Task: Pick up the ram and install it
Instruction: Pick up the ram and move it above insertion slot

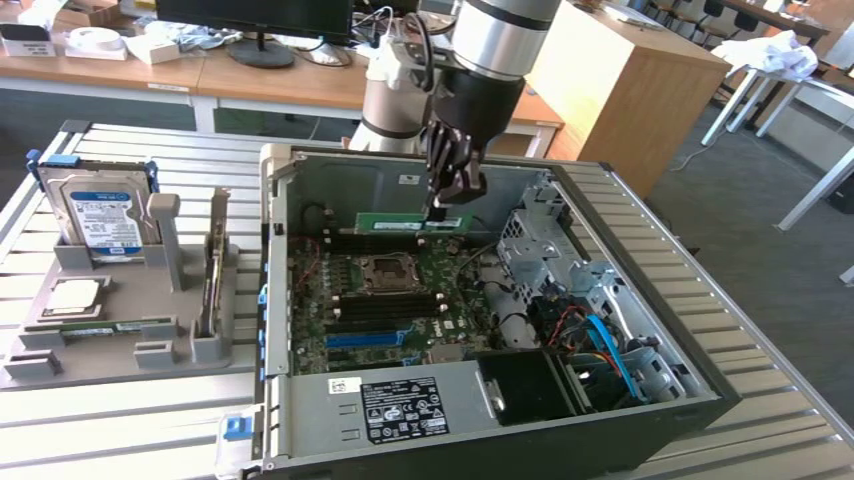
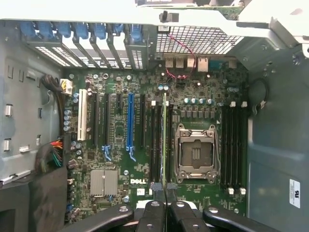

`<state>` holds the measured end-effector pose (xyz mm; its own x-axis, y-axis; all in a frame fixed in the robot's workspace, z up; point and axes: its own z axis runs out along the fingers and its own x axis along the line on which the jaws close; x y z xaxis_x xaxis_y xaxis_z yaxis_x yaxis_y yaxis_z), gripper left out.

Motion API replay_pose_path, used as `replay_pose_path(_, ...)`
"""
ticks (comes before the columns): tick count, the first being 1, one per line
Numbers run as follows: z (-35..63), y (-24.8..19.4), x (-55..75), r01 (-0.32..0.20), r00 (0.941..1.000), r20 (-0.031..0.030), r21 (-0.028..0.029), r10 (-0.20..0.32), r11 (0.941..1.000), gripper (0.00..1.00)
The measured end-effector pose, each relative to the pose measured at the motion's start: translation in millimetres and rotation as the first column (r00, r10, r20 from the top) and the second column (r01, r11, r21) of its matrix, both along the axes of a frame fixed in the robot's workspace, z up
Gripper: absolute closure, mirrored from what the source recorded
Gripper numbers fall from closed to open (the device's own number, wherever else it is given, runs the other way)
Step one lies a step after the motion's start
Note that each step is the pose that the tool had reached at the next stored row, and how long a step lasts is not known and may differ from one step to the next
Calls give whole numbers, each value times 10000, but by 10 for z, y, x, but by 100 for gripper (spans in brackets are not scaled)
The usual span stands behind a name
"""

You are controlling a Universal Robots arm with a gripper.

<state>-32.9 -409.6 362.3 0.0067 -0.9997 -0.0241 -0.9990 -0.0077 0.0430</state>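
My gripper (image 1: 438, 207) reaches down into the open computer case (image 1: 694, 390) and is shut on the ram (image 1: 414, 222), a long green stick held level by its upper edge, above the motherboard (image 1: 387, 300). In the wrist view the ram (image 2: 164, 140) shows edge-on as a thin green line between my dark fingers (image 2: 153, 212). It lines up with the black memory slots (image 2: 155, 145) beside the processor socket (image 2: 195, 152). Whether it touches a slot I cannot tell.
A grey fixture tray (image 1: 120, 355) at the exterior view's left holds a blue-labelled hard drive (image 1: 96, 215), a square silver processor chip (image 1: 74, 295) and another green stick (image 1: 100, 327). Inside the case are a drive cage (image 1: 541, 245), cables (image 1: 601, 335) and more memory slots (image 2: 231, 145).
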Motion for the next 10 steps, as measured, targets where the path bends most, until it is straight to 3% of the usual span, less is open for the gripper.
replay_pose_path(10,-92,-1,0,0,10000,0,-2,0,10000,89)
